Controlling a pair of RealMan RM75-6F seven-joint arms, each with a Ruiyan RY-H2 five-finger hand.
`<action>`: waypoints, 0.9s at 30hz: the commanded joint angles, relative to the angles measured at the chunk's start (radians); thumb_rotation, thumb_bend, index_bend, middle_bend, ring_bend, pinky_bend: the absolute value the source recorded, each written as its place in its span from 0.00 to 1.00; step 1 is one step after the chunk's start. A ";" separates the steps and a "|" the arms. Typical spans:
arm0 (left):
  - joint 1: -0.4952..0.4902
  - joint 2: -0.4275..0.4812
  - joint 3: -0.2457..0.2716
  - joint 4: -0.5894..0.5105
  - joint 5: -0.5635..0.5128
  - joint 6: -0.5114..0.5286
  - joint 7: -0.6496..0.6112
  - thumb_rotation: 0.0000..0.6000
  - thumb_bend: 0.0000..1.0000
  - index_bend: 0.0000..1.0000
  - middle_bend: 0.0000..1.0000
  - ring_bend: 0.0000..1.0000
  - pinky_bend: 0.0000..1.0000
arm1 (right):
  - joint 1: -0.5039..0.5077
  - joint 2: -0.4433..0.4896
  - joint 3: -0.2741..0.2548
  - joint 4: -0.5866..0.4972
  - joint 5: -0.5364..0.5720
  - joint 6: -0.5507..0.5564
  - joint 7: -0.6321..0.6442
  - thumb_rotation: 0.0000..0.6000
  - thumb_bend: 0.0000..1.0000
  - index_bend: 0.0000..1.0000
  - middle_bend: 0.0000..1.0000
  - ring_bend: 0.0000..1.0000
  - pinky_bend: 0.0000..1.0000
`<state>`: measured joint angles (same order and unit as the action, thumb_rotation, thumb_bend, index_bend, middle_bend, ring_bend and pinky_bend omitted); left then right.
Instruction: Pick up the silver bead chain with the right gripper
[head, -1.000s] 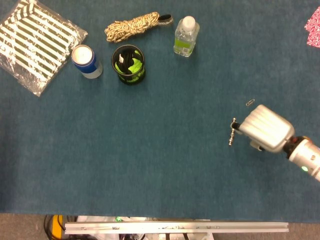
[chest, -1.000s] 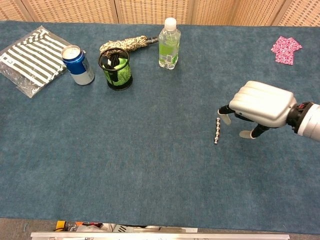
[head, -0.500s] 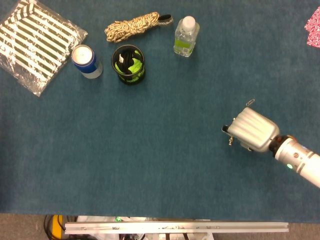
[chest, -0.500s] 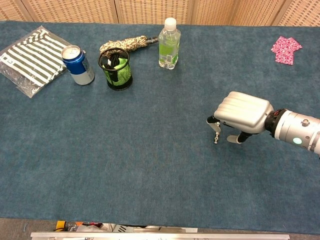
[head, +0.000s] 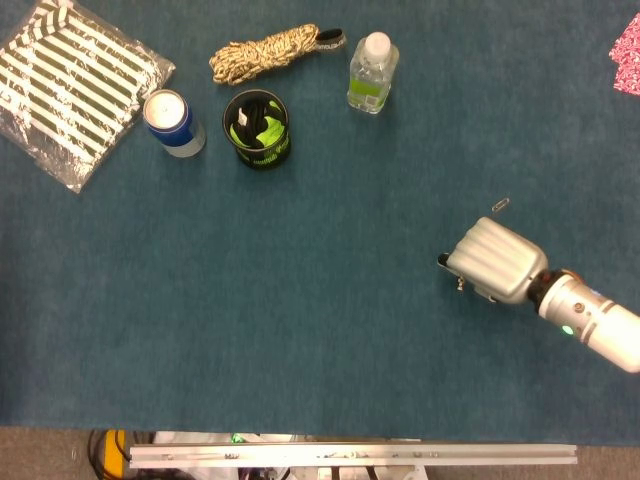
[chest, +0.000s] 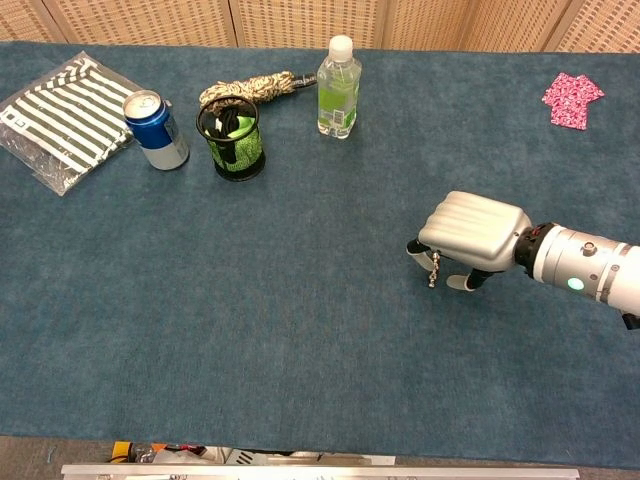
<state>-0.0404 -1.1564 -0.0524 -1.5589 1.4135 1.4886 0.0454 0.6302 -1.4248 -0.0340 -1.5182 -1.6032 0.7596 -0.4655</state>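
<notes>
The silver bead chain (chest: 433, 272) lies on the blue table cloth, right of centre; only its lower end shows under my right hand (chest: 472, 227). The head view shows just a speck of the chain (head: 459, 284) at the edge of that right hand (head: 495, 262). The hand hovers palm down over the chain. Its fingers (chest: 413, 247) reach down on the chain's left and its thumb (chest: 458, 283) on the right, apart, with the chain between them. I see no contact with the chain. My left hand is out of sight.
A small paperclip (head: 499, 206) lies just behind the hand. At the back stand a clear bottle (chest: 338, 87), a black mesh cup (chest: 232, 140), a blue can (chest: 155, 130), a rope bundle (chest: 250, 87) and a striped bag (chest: 60, 115). A pink cloth (chest: 571, 100) lies far right.
My right hand has moved left and lowered over the bead chain, now covering its upper part. The chain itself has stayed where it was.
</notes>
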 joint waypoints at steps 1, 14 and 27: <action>0.001 0.000 0.000 0.001 -0.001 -0.001 -0.001 1.00 0.22 0.00 0.00 0.00 0.00 | 0.005 -0.008 -0.001 0.004 0.008 -0.001 -0.001 1.00 0.22 0.53 0.96 0.98 1.00; 0.000 -0.005 -0.003 0.017 -0.005 -0.005 -0.016 1.00 0.22 0.00 0.00 0.00 0.00 | 0.022 -0.031 -0.018 0.014 0.034 -0.004 -0.022 1.00 0.22 0.54 0.96 0.98 1.00; 0.004 -0.010 -0.005 0.030 -0.009 -0.005 -0.027 1.00 0.22 0.00 0.00 0.00 0.00 | 0.030 -0.047 -0.028 0.027 0.062 -0.001 -0.036 1.00 0.28 0.57 0.96 0.99 1.00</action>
<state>-0.0366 -1.1666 -0.0571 -1.5293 1.4048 1.4832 0.0181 0.6597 -1.4710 -0.0621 -1.4917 -1.5417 0.7591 -0.5009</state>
